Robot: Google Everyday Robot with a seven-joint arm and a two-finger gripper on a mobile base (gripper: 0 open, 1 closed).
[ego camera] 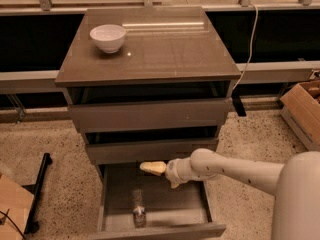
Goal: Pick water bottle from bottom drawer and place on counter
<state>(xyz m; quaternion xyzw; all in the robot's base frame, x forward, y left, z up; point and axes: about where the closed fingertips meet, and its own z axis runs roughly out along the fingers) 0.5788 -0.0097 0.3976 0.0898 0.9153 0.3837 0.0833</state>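
Observation:
The bottom drawer (170,201) is pulled open under two shut drawers. The water bottle (138,207), clear with a pale cap end toward the front, lies lengthwise on the drawer floor at the left front. My gripper (150,167), with cream fingers pointing left, hovers over the back of the open drawer, above and slightly right of the bottle, apart from it. The white arm reaches in from the right. The counter (170,54) is the glossy grey-brown top of the cabinet.
A white bowl (107,37) stands at the counter's back left. A cardboard box (305,111) sits on the floor at the right. A black stand (37,194) and another box (12,206) are at the left. A white cable (248,44) hangs behind.

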